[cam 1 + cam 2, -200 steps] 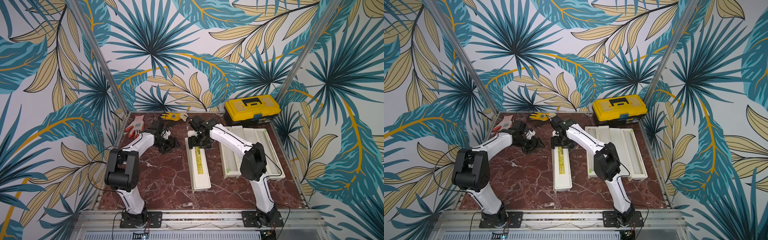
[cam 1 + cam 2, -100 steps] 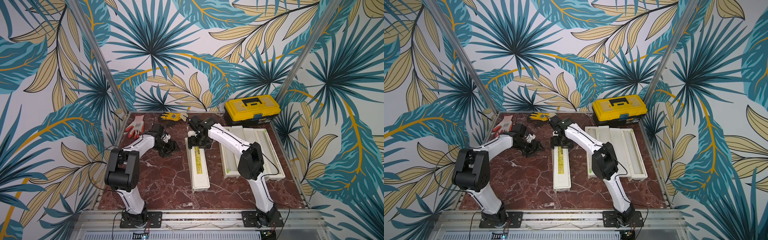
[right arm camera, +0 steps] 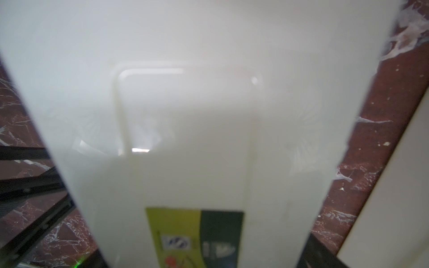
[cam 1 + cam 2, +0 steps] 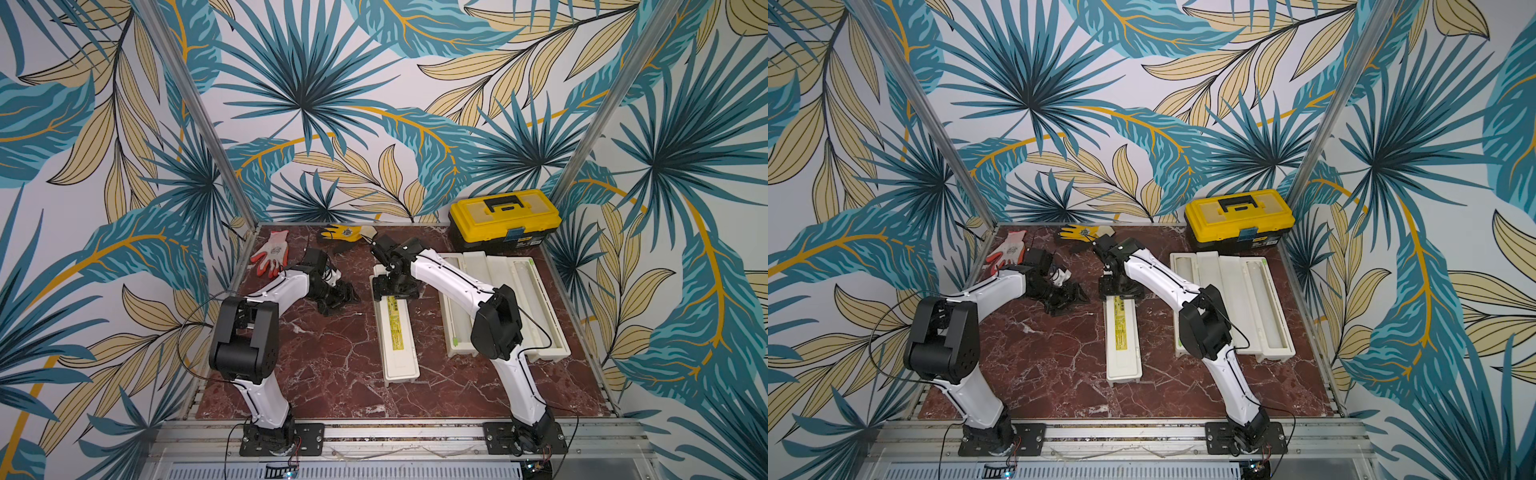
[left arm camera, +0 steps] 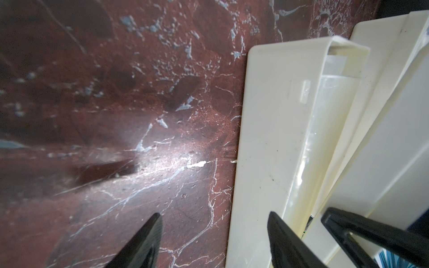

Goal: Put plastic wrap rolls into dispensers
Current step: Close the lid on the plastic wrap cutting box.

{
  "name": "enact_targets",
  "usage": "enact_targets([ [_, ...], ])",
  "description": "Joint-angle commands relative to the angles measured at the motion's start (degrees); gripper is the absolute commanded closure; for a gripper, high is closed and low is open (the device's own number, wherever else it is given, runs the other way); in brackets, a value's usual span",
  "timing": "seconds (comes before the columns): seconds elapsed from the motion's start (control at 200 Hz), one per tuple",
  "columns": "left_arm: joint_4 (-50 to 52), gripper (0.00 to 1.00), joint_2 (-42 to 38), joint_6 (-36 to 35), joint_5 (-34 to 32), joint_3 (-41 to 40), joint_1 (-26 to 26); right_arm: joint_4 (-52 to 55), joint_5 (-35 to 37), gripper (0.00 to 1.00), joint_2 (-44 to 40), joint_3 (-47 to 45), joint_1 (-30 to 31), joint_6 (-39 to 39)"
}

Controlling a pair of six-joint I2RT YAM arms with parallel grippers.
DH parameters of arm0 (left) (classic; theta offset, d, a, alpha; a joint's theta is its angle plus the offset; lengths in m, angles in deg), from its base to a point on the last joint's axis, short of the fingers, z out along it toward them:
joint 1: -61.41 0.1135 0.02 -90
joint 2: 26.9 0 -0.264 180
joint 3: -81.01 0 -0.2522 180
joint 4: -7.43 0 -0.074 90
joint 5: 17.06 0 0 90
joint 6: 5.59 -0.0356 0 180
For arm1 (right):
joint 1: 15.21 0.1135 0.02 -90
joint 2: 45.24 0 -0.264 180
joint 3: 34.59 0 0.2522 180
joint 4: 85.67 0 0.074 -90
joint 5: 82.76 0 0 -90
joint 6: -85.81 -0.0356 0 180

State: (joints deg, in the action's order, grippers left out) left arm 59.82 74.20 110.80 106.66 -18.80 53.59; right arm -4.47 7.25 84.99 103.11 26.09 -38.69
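A closed cream dispenser with a yellow label lies lengthwise mid-table. My right gripper straddles its far end, one finger against each long side; in the right wrist view the dispenser fills the space between the dark fingers. Left of it, my left gripper hangs open over bare marble, holding nothing; its fingertips frame the dispenser's edge. Two open dispensers lie side by side at the right, and a translucent plastic wrap roll lies in each tray.
A yellow-and-black toolbox stands at the back right. An orange-and-white glove and a yellow glove lie along the back edge. Patterned walls close in three sides. Red marble table runs between the arms' bases.
The left gripper has drifted slightly toward the front. The right arm's elbow has shifted a little left while its gripper stays on the dispenser's far end.
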Motion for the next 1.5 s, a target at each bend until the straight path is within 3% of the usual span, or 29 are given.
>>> enact_targets([
  [0.0, -0.67, 0.27, -0.29, -0.12, 0.65, -1.74, 0.43, -0.22, 0.3, 0.2, 1.31, 1.21, 0.39, -0.92],
  [0.195, -1.28, 0.27, -0.29, 0.3, 0.65, -2.56, 0.41, -1.54, 0.25, 0.13, 2.72, 1.1, 0.54, -1.57],
  [0.37, -2.13, 0.27, -0.46, 0.92, 0.73, -3.46, 0.34, -3.06, -0.18, 0.01, 3.18, 1.11, 0.7, -1.26],
  [0.741, -3.88, 0.27, -1.08, 2.74, 0.74, -2.99, 0.29, -2.33, -0.91, 0.01, 2.25, 1.31, 0.69, -1.25],
  [1.116, -10.92, 0.13, -0.26, 7.07, 3.13, 4.07, 0.34, -3.92, -2.77, 0.01, 0.62, -1.43, 0.99, -1.23],
  [1.302, -19.42, 0.05, 1.62, 11.22, 9.19, 4.44, 0.26, -4.38, -2.82, 0.01, 1.31, -1.48, 1.01, -1.26],
  [1.492, -21.27, 0.04, 4.11, 9.81, 13.24, 4.53, -1.04, -5.17, -2.04, 0.01, 1.43, -1.13, 0.98, -0.99],
])
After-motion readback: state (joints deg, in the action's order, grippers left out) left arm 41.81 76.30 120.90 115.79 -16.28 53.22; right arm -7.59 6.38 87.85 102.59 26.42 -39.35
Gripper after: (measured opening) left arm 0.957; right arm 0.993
